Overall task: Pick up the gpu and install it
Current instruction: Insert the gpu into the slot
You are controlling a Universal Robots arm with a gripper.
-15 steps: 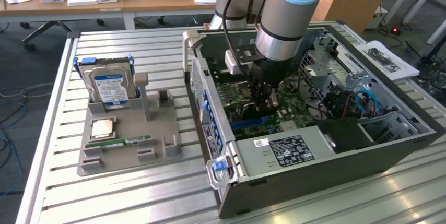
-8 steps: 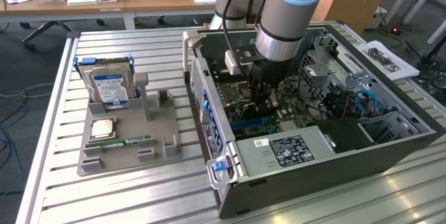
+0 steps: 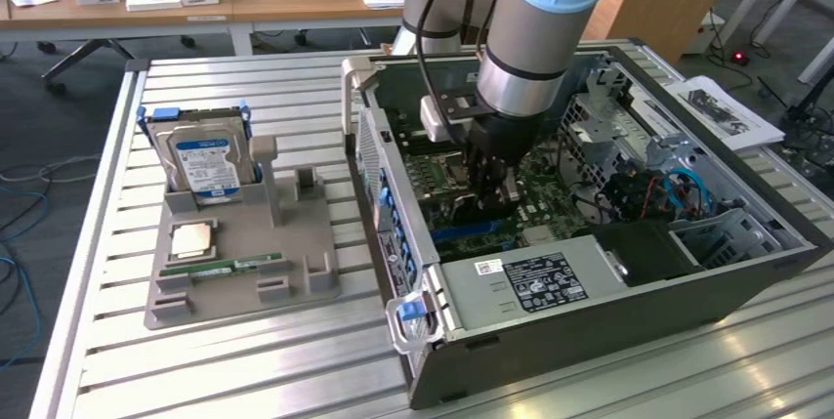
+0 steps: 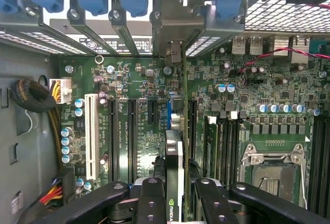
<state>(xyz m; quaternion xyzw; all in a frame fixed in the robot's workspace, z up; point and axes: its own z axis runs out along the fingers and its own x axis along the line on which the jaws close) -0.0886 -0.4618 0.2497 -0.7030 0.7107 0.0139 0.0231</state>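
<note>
The gripper [image 4: 178, 203] is pinching the gpu [image 4: 174, 157] on edge over the motherboard [image 4: 129, 79]. This looks like the putting-in step, and the card needs to line up straight.

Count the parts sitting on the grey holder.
3: hard drive standing upright at the far end; square chip flat just in front; green memory stick lying flat nearest the camera. The grey holder has uprights that may hide more.

gpu [image 4: 174, 162] | thin dark card, green logo on edge | standing on edge | over motherboard [image 4: 247, 84] slots | metal bracket [image 4: 172, 25] toward case [image 3: 626, 312] rear
</note>
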